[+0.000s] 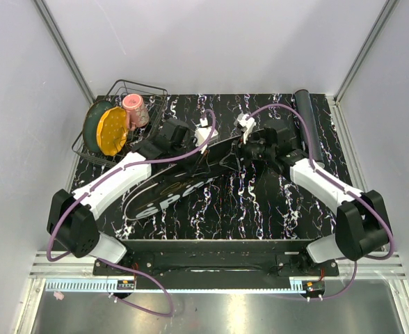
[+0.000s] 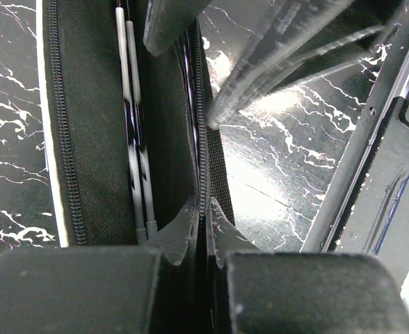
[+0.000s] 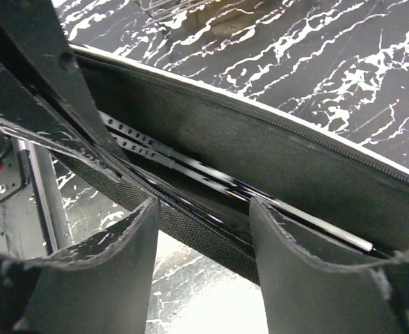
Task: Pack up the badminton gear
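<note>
My bag [image 1: 164, 195], the black one lettered "SPORT", lies across the surface [image 1: 260, 209] from 7 o'clock toward 1 o'clock, its mouth open along one long side. My left hand [image 2: 204, 209] is closed tight on one lip of that mouth, and the zip teeth [image 2: 202, 139] run straight into the pinch. My right hand [image 3: 204, 205] stands wide, a finger on either side of the same lip without gripping it. Between the lips I see two racket shafts [image 2: 131, 118] lying side by side inside, so I judge the rackets are stowed. The long black tube [image 1: 307, 129] lies outside the bag at 2 o'clock on the surface, just beyond my right arm. I see no shuttlecocks in any view.

I judge the step in hand to be taking the same lip, further along, with the right hand, either to hold the mouth open for the tube or to draw it together for zipping. I cannot tell which. To do it well I would close the right fingers on the webbing edge alone, not on the shafts just behind it. The left should grip firmly without hauling, since the limp cloth would fold. The two hands are close over the bag, so I would move the right one slowly and straight.
</note>
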### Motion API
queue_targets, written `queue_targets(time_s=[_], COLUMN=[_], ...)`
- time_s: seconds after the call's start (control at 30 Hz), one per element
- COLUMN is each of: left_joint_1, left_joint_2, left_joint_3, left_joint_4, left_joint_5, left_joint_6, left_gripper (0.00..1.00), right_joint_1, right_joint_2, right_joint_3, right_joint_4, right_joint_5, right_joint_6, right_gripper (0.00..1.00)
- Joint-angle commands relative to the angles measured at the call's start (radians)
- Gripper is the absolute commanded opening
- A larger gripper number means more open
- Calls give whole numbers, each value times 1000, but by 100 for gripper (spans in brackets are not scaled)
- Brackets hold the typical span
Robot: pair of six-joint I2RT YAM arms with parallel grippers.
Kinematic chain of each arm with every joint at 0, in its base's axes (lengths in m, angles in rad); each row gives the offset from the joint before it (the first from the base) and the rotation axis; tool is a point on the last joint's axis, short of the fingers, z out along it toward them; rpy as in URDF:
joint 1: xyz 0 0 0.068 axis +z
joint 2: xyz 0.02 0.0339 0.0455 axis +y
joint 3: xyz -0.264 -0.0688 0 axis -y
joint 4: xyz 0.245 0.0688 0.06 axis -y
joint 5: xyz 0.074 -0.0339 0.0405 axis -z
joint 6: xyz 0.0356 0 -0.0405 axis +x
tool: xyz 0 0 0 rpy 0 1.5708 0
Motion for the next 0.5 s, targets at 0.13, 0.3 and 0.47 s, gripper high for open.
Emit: queue_targets(time_s=[0.13,0.3,0.47], left_joint_1=[2,2,20], left_joint_2=[-57,-121,-300], left_joint_3=[36,47,30], left_joint_4=[111,108,-27], left_joint_5=[52,-14,-308], left_joint_6=[-21,-129,-244], left_gripper=[12,49,65], right_joint_1=[13,13,14], right_joint_2=[11,-7,-32], right_joint_3=[-7,-70,-110], right_joint_4=[80,117,144], right_joint_5=[17,65,74], right_joint_6=[-143,-198,-261], right_gripper=[31,1,0])
